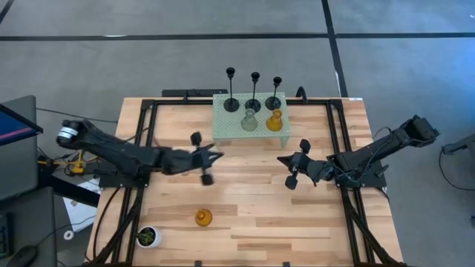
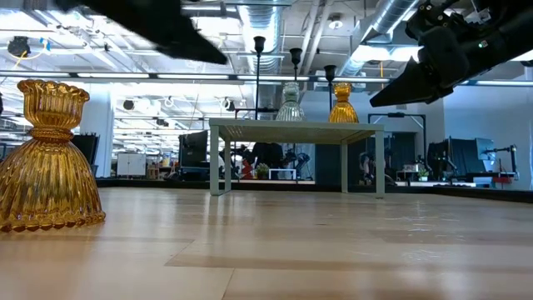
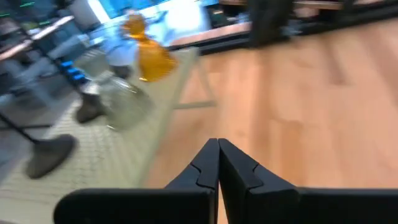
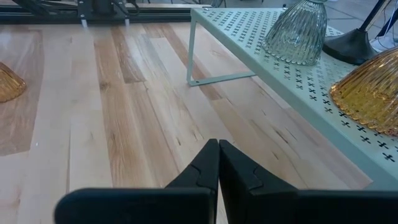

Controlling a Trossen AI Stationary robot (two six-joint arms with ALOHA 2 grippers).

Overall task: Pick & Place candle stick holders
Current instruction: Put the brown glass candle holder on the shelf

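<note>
1 amber holder (image 2: 48, 158) sits alone on the table; 5 stand on the stand (image 1: 223, 127). Both grippers, left (image 1: 210, 157) and right (image 1: 291, 165), hover pressed together, empty. Next: open, descend, grasp it.

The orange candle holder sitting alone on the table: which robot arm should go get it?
Probably the left. The lone orange candle holder sits on the left half of the table, nearer the left gripper than the right gripper. Both grippers are shut and empty, so neither is busy.
</note>
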